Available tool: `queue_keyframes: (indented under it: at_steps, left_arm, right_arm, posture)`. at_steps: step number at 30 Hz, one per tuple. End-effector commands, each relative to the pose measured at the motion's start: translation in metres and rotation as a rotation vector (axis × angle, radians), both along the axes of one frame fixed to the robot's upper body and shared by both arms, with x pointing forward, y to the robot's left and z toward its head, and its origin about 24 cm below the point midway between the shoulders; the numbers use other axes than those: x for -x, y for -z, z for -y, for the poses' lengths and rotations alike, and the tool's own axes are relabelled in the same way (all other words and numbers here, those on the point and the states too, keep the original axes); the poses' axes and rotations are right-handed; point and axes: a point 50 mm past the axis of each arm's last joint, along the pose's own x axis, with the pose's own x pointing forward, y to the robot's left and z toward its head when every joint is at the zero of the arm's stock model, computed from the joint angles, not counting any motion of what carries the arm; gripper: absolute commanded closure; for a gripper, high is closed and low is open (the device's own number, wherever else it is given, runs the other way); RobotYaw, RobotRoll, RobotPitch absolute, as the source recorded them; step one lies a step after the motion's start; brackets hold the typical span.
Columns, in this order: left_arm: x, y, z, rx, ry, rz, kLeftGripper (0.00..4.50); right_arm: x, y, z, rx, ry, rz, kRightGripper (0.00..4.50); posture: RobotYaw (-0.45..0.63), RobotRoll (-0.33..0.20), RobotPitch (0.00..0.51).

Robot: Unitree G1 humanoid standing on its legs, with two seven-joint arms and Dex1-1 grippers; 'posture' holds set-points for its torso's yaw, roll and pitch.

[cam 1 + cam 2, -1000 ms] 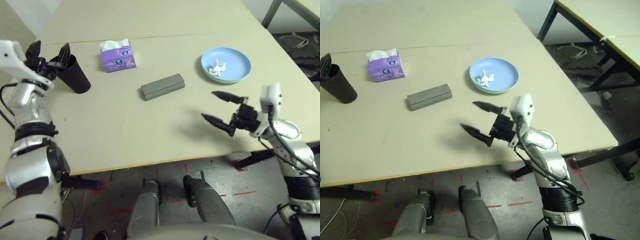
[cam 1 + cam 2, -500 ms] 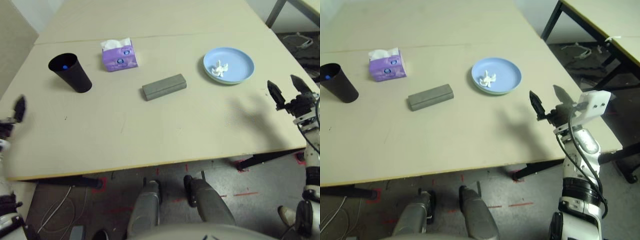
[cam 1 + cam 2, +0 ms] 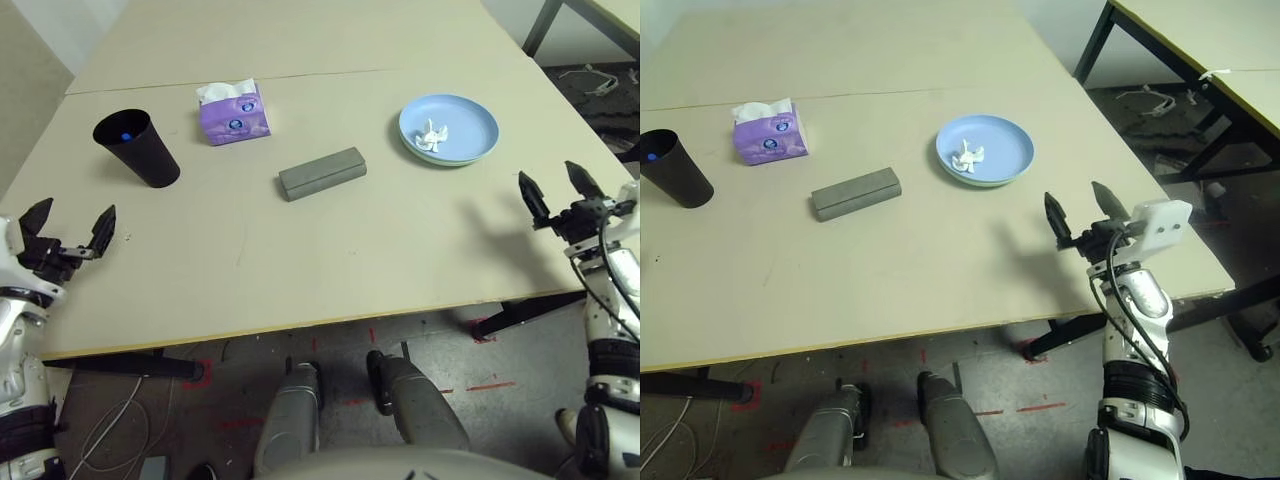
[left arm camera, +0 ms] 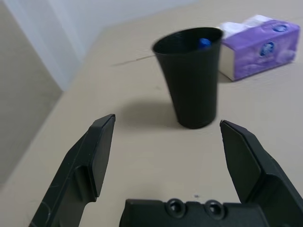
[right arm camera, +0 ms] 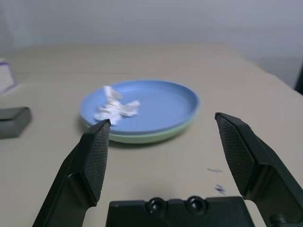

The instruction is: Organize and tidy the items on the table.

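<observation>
Left gripper (image 3: 68,230) seen spread wide, empty, at near-left table (image 3: 300,250) edge. Right gripper (image 3: 556,195) likewise wide, empty, at right edge. Blue-capped marker (image 4: 203,42) in black cup (image 3: 137,147); purple tissue box (image 3: 235,112) beside it; grey glasses case (image 3: 322,173) mid-table; crumpled tissue (image 3: 432,136) on blue plate (image 3: 470,125), stacked on green plate (image 5: 156,136).

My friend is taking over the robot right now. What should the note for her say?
Left claw: open, empty, at the table's left edge, facing the black cup.
Right claw: open, empty, at the right edge, facing the plates.
Cup holds a blue-capped marker. Purple tissue box stands beside the cup. Grey glasses case lies shut mid-table. Crumpled tissue sits on the blue plate, stacked on the green plate.
Looks mostly tidied; perhaps the crumpled tissue needs clearing.
</observation>
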Motion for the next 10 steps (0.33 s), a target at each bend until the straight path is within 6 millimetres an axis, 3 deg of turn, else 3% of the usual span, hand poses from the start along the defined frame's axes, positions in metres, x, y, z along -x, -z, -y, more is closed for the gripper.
queue_keyframes:
  at_steps: [1, 10]
  left_arm:
    - [0.010, -0.003, -0.007, 0.006, -0.027, -0.009, 0.02]
    - [0.017, -0.014, -0.010, -0.002, -0.045, 0.009, 0.02]
  right_arm:
    - [0.003, 0.003, -0.017, -0.019, -0.059, -0.012, 0.00]
    - [0.009, 0.004, -0.040, -0.074, -0.081, -0.012, 0.00]
  posture:
    - [-0.04, 0.000, 0.218]
    - [-0.03, 0.000, 0.224]
